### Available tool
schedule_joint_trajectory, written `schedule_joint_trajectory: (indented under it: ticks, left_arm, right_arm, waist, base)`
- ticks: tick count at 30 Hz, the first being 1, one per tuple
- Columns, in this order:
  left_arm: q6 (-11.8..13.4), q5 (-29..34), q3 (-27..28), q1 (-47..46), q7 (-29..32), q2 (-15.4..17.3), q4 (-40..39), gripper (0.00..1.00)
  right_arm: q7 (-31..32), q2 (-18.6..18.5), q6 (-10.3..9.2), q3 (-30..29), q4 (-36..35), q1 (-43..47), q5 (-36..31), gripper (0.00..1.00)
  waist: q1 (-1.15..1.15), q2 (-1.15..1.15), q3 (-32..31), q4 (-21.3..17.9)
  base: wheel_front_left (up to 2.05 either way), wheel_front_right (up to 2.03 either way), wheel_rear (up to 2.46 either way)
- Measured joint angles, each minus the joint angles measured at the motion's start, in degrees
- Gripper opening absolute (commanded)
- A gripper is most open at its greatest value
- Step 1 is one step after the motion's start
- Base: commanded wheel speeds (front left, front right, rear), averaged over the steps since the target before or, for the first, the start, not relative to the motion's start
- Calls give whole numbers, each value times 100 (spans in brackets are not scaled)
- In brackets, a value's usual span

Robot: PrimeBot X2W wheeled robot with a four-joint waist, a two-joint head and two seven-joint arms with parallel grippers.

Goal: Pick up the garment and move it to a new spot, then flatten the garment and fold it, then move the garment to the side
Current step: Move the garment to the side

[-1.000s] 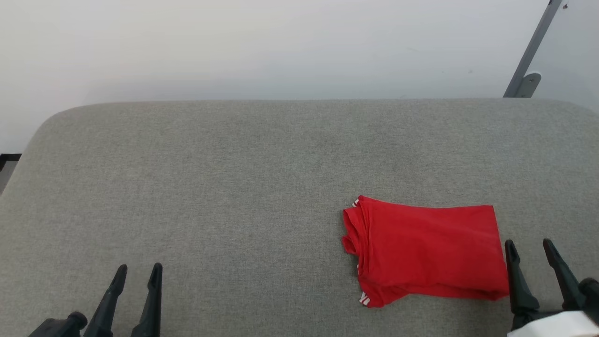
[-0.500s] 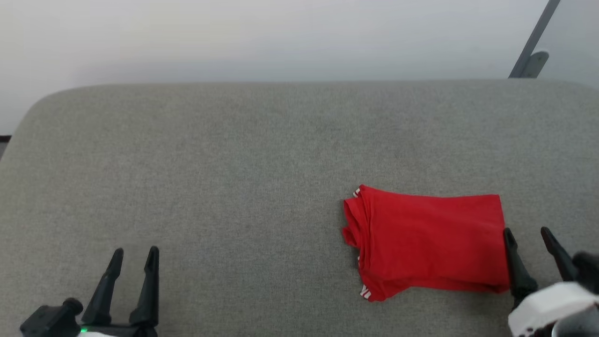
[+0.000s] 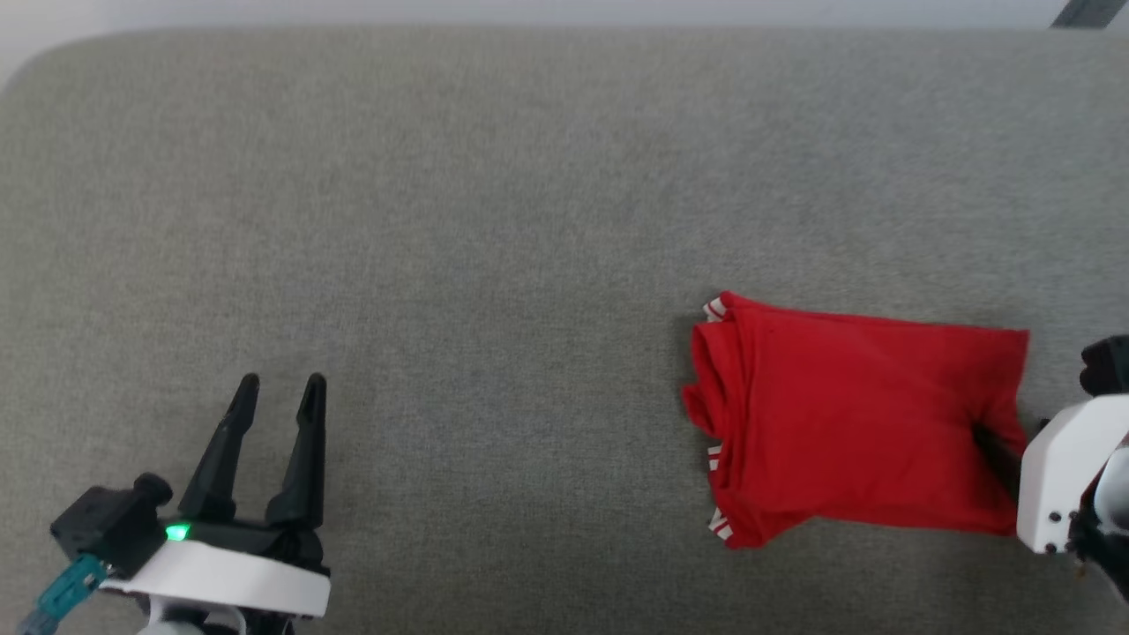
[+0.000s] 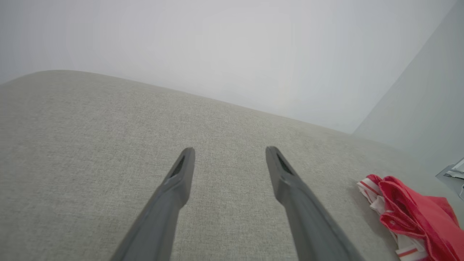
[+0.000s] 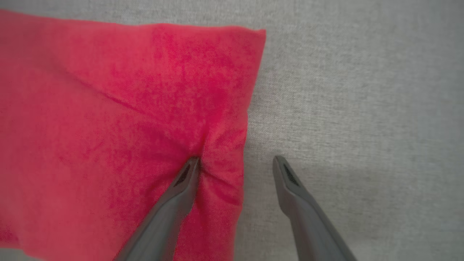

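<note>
1. Right pincer [image 5: 235, 163] wide open, gripping nothing — one finger dug into the right edge of the folded shirt [image 3: 856, 414], the other on the grey cushion [image 3: 441, 220] near its front right edge.
2. Left pincer [image 3: 282, 384] wide open, empty, front left.
3. Likely to catch only the top layers if closed here — fold undone on lifting.
4. No readable writing.

Dark tapered fingers [image 3: 304, 450], white housings [image 3: 229, 578], green light [image 3: 176, 532]

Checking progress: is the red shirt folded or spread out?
Folded: the garment lies as a compact rectangle, layered edges and striped trim stacked along one side.
</note>
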Motion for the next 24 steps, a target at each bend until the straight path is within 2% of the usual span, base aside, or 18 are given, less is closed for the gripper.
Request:
schedule_joint_trajectory:
  ticks: [4, 5, 6, 7, 8, 14, 24]
  left_arm:
    - [0, -59, -162, -205, 0, 31, 33, 100]
    - [0, -79, -188, -259, 0, 31, 37, 100]
    - [0, -83, -196, -294, 0, 45, 43, 100]
    - [0, -89, -199, -325, 0, 62, 56, 100]
    - [0, -88, -201, -344, 0, 83, 58, 100]
    - [0, -30, -309, -549, 0, 403, 12, 100]
    - [0, -21, -479, -1586, -3, 1116, -381, 100]
  right_arm:
    - [501, 46, -1, -119, -166, -122, 100, 100]
    - [549, 87, -2, -144, -205, -122, 97, 71]
    - [565, 99, -2, -163, -250, -122, 81, 27]
    - [552, 133, -2, -193, -301, -121, 73, 5]
    - [491, 204, -2, -267, -325, -121, 60, 0]
    - [-21, 438, 25, -699, -410, -151, -49, 0]
    - [-1021, 244, 1, -2649, -458, -865, -622, 0]
  waist:
    - [0, 0, 276, 109]
    - [0, 0, 332, 139]
    - [0, 0, 381, 164]
    - [0, 0, 423, 184]
    - [0, 0, 460, 193]
    - [0, 0, 545, -23]
    - [0, 0, 1089, -613]
  base:
    - [0, 0, 0]
    - [0, 0, 0]
    - [0, 0, 0]
    - [0, 0, 0]
    - [0, 0, 0]
    - [0, 0, 0]
    - [0, 0, 0]
